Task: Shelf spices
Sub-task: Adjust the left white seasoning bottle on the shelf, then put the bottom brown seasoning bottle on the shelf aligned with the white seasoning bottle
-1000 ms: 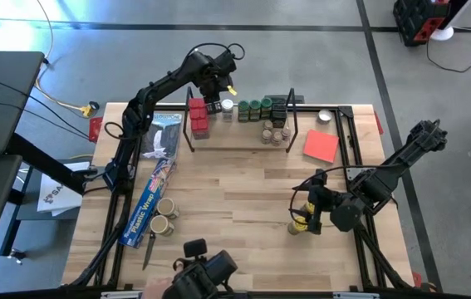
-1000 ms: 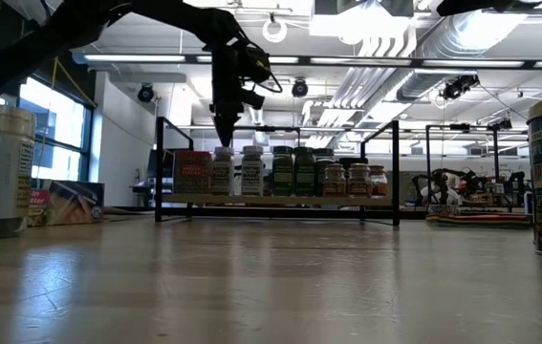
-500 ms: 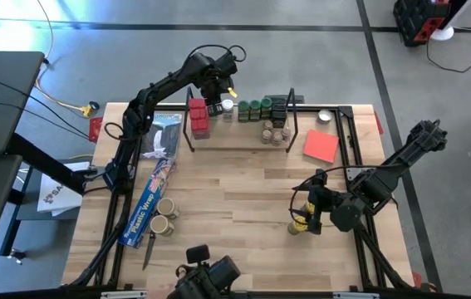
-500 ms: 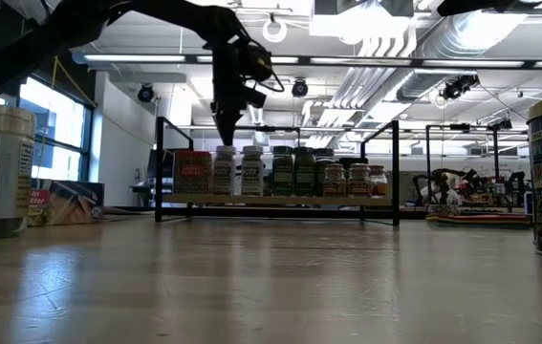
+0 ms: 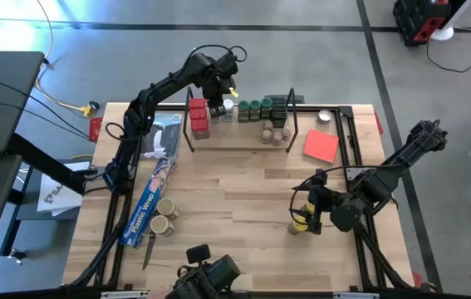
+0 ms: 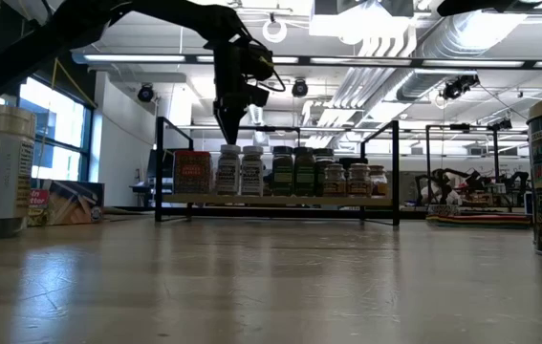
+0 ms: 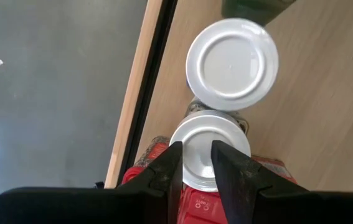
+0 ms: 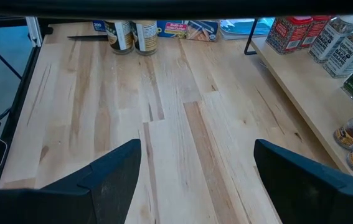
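The shelf [image 5: 235, 143] stands near the table's far edge and holds red tins [image 5: 198, 118], white-lidded jars, green-lidded jars [image 5: 254, 107] and small tan-lidded jars [image 5: 273, 133]. My left gripper [image 7: 196, 149] hangs over the shelf, pointing down, right above one white-lidded jar [image 7: 227, 135] beside a second [image 7: 232, 56]. Its fingers are nearly together, with only a narrow gap. My right gripper [image 8: 197, 146] is wide open and well above the table's near right part. A yellow seasoning jar [image 5: 301, 223] stands on the table beside it. My left gripper comes from above, its fingertips [image 6: 228, 139] on the lid of the white-lidded jar on the shelf. They touch the lid. The jar stands upright on the shelf board.
A long blue plastic-wrap box [image 5: 148, 203], two round jars [image 5: 164, 216] and a thin dark tool [image 5: 149, 249] lie at the near left. A red square sheet [image 5: 321, 145] and a small round tin [image 5: 325, 116] lie at the far right. Bare wood spans the table's middle.
My left gripper has shifted a little toward the table's right, still pointing down over the shelf. The white-lidded jar below it now stands slightly closer to its white-lidded neighbour.
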`<move>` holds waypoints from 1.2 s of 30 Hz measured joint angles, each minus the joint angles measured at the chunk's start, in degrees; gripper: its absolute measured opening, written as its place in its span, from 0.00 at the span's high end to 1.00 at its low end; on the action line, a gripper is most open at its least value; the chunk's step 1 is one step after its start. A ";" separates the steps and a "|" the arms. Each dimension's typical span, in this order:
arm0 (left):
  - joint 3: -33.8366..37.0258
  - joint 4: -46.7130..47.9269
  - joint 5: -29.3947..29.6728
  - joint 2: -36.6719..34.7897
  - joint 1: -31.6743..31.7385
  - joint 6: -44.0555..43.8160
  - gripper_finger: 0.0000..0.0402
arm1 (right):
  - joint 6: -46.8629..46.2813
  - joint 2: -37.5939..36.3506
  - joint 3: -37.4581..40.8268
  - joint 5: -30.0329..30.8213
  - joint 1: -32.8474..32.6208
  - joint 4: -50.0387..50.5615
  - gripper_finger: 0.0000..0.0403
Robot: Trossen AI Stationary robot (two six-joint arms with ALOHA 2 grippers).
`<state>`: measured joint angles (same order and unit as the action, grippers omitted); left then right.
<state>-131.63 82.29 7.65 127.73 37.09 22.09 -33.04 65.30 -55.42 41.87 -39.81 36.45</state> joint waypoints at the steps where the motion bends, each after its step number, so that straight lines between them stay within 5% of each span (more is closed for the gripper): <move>1: -0.21 -0.05 0.07 0.04 -0.01 -0.37 0.79 | 0.00 0.00 0.00 0.00 0.00 0.00 0.24; 16: -0.44 0.72 7.44 -4.58 0.07 -1.53 0.79 | 0.00 0.00 0.00 0.00 0.00 0.17 0.24; 24: -0.51 5.14 5.77 -13.24 -2.36 -7.13 0.79 | 0.42 0.00 0.00 0.02 0.02 0.20 0.24; 29: 2.62 6.36 9.21 -21.44 -11.43 -18.86 0.79 | 0.95 0.00 0.00 0.02 0.02 0.22 0.24; 36: 13.59 7.62 19.92 -32.68 -35.20 -41.22 0.79 | 3.50 0.00 0.00 1.18 0.00 0.21 0.24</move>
<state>-118.04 89.91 27.58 95.04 1.89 -19.13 -29.54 65.30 -55.42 43.04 -39.81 36.66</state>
